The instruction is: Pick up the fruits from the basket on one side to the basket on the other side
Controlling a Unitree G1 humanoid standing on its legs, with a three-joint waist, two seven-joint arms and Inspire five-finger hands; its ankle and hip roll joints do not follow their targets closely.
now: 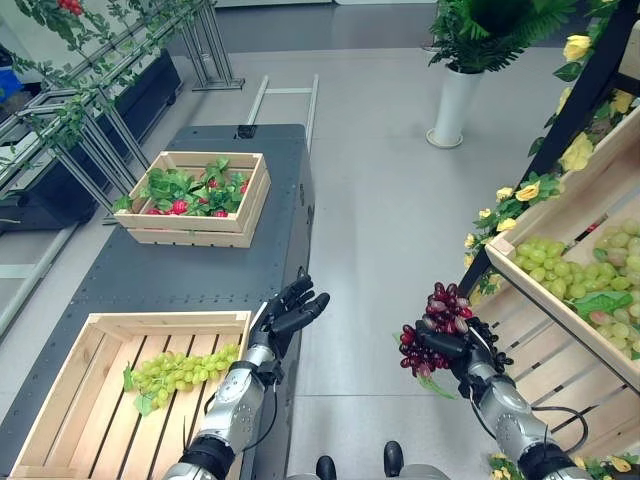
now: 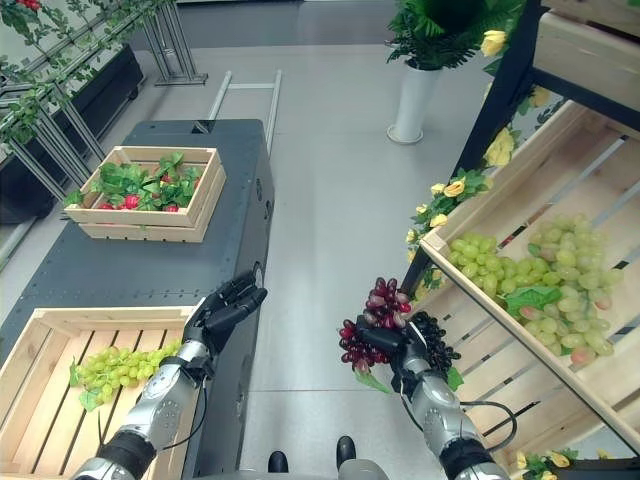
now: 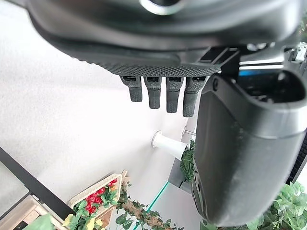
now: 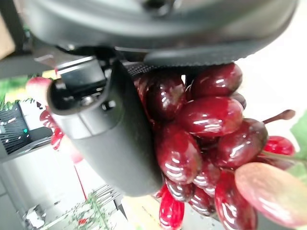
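A: Over the floor between shelf and surface, your right hand (image 1: 455,350) grips the red grape bunch (image 1: 438,318). One green bunch (image 1: 185,368) already lies in the near crate (image 1: 60,385); more grapes wait in the shelf crate (image 1: 560,215).

B: Your right wrist view shows the thumb (image 4: 115,134) clamped on the grapes. Your left hand (image 3: 163,93) hangs relaxed, holding nothing.

This looks like a mock fruit shop or showroom set up indoors. A dark surface (image 1: 190,270) carries two slatted wooden crates (image 1: 195,200), while a slanted wooden display shelf (image 2: 560,290) trimmed with yellow flowers (image 1: 578,150) holds green grapes (image 2: 545,270). Metal trellis racks (image 1: 90,90) wound with leafy vines, a potted plant in a tall white vase (image 1: 455,100) and a smooth grey floor (image 1: 380,200) complete the staged display.
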